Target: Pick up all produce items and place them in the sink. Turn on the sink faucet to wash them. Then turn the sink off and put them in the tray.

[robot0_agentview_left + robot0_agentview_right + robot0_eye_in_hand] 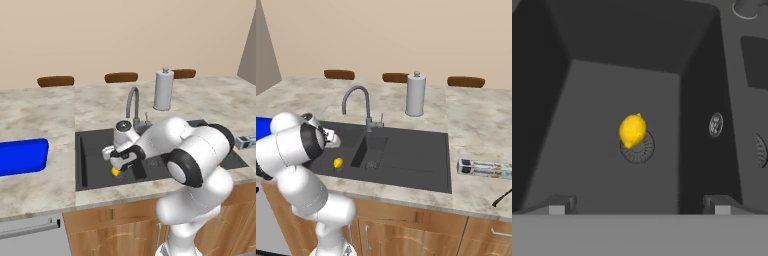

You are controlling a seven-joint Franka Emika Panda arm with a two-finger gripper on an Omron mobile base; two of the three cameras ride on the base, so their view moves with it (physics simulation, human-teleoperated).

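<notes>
A small yellow lemon-like produce item (632, 130) lies in the large basin of the black sink (90, 150), resting on the edge of the round drain (639, 149). It also shows in the base views as the produce item (116, 172) (338, 162). My gripper (639, 205) hangs open above it, with nothing between the fingertips (559, 205). From the left base the gripper (127, 167) is still up above the basin. The grey gooseneck sink faucet (133, 102) (356, 97) stands behind the sink (421, 160). The blue tray (22, 156) sits on the counter to the left.
A white paper-towel roll (163, 89) (416, 94) stands behind the sink. A foil box (485, 169) lies on the counter to the right. The smaller basin with its own drain (371, 164) adjoins the large one. Brown chair backs (121, 77) line the counter's far side.
</notes>
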